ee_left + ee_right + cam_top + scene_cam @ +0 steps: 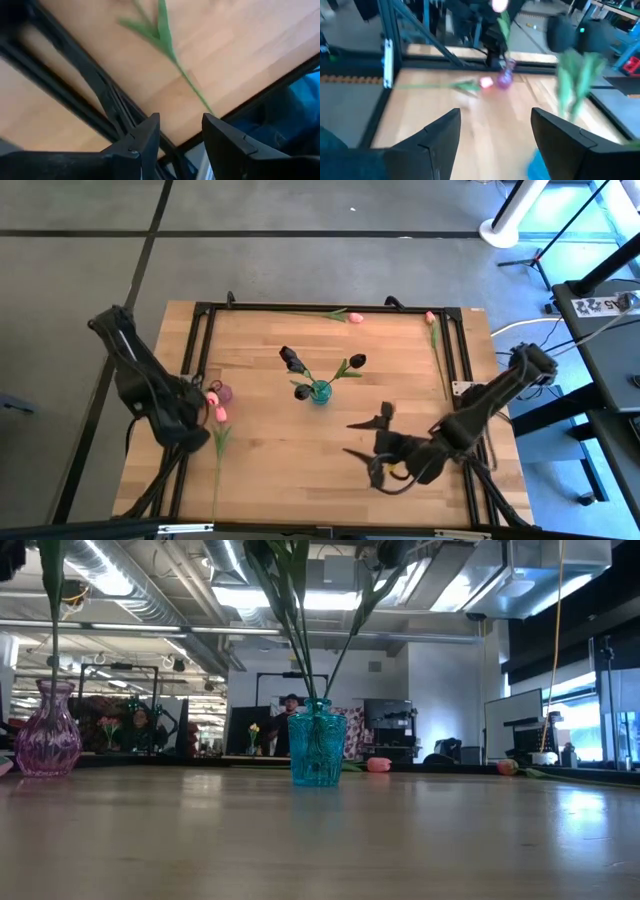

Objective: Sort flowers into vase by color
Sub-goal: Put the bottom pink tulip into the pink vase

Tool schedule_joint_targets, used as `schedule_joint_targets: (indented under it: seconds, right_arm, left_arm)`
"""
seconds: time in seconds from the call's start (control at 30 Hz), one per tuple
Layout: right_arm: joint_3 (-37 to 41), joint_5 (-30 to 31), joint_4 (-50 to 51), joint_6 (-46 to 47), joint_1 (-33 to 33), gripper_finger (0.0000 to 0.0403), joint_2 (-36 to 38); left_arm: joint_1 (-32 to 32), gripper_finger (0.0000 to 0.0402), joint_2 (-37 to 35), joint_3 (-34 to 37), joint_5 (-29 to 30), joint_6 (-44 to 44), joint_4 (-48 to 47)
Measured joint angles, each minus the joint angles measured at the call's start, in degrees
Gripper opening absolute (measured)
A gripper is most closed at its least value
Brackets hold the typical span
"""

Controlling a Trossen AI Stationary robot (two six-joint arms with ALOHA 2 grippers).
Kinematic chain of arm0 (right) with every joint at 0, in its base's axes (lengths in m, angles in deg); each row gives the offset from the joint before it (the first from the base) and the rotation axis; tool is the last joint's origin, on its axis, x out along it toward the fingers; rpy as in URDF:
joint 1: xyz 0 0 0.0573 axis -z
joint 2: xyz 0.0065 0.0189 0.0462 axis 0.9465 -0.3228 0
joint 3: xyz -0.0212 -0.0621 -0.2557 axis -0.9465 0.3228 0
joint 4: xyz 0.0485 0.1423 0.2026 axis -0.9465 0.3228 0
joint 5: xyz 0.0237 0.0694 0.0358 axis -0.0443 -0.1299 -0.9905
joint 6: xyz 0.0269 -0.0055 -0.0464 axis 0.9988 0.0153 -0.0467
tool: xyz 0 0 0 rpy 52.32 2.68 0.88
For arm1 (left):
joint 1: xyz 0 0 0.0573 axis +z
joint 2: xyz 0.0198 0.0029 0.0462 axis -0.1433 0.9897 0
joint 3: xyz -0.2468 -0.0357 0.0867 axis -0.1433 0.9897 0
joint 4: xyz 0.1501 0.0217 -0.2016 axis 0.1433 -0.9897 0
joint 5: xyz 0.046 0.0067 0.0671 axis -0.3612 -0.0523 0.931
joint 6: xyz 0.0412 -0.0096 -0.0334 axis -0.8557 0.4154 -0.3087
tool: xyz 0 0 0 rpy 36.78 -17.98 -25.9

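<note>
A teal vase (320, 392) (318, 750) stands mid-table and holds three dark-headed tulips (356, 361). A purple vase (224, 393) (48, 735) near the left edge holds one pink tulip (499, 5). Another pink tulip (220, 414) (486, 82) lies flat beside it, with its stem (192, 87) running toward the near edge. One more pink tulip lies along the far edge, and another along the right edge. My left gripper (195, 442) (181, 120) is open, next to the lying stem. My right gripper (382, 472) (495, 117) is open, near the near right part of the table.
A black metal frame (200, 340) runs along the table's left, far and right edges. Bare wood lies between the teal vase and my right gripper. The low view shows the room beyond, with a person far off (290, 705).
</note>
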Motion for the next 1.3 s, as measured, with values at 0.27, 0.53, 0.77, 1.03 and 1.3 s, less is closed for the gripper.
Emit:
schedule_joint_targets:
  seconds: [0.27, 0.53, 0.77, 1.03, 1.3]
  right_arm:
    - [-0.02, -0.18, 17.21, 3.7, -1.57, 0.0241, 6.81]
    - [0.0, -1.26, 28.1, 10.0, -5.13, 0.0241, 8.97]
    - [0.0, -2.75, 33.36, 13.84, -8.06, 0.0241, 8.92]
    - [0.0, -3.26, 37.73, 16.3, -10.73, 0.0241, 8.92]
    - [0.02, -3.45, 39.94, 16.94, -11.29, 0.0241, 8.9]
  left_arm:
    - [-3.74, 0.0172, 11.5, 0.04, -3.22, 9.69, 4.98]
    - [-4.9, 0.0173, 22.1, 0.04, -1.88, 16.34, 9.99]
    - [-2.14, 0.0173, 31.62, 0.04, 1.4, 19.47, 10.77]
    - [4.61, 0.0173, 38.77, 3.65, -0.4, 19.28, 12.7]
    - [8.66, 0.0173, 38.63, 8.2, 1.34, 16.43, 18.02]
